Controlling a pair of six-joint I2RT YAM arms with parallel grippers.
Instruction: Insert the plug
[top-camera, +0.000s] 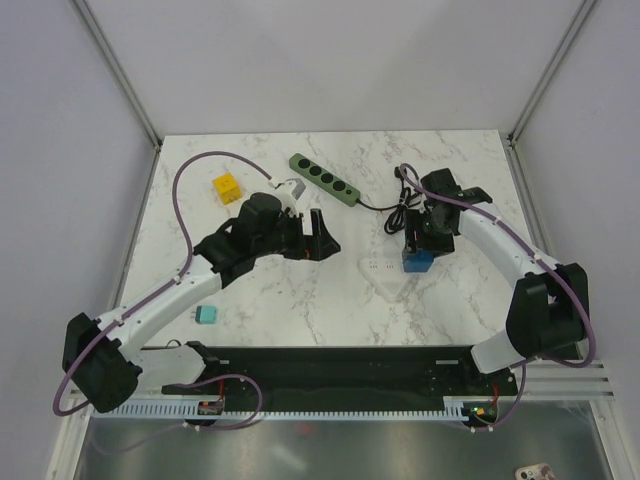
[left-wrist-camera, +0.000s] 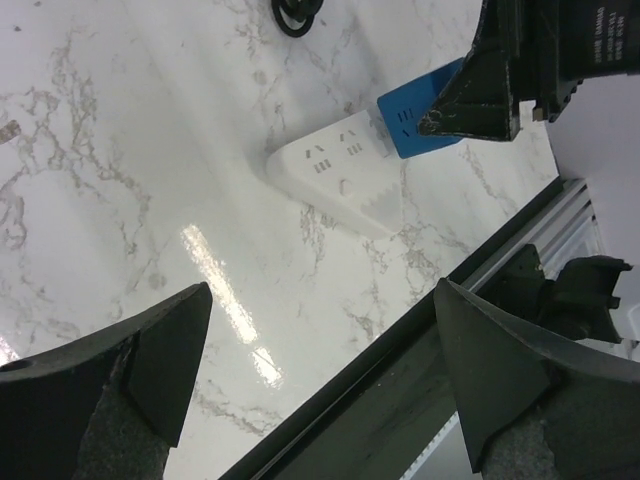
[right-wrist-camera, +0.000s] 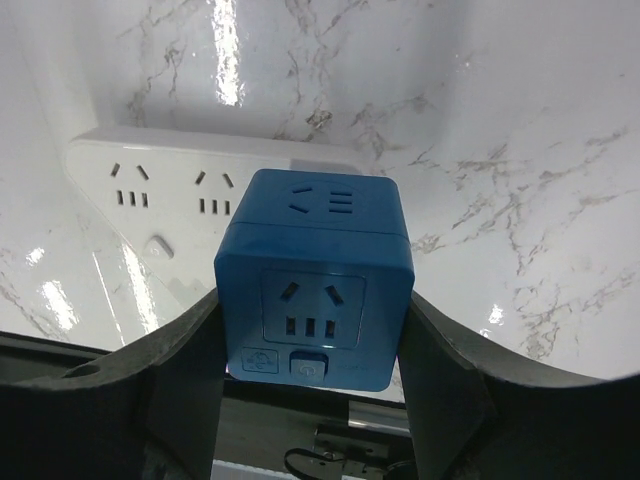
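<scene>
A blue cube plug adapter with sockets on its faces sits between the fingers of my right gripper, which is shut on its two sides. It is right beside the right end of a white wedge-shaped power strip lying on the marble table. In the top view the blue cube touches or nearly touches the white strip under my right gripper. My left gripper is open and empty, left of the strip. The left wrist view shows the strip and the cube ahead of the left gripper.
A green power strip lies at the back, its black cable coiled close to my right gripper. A yellow cube sits at the back left and a teal cube near the front left edge.
</scene>
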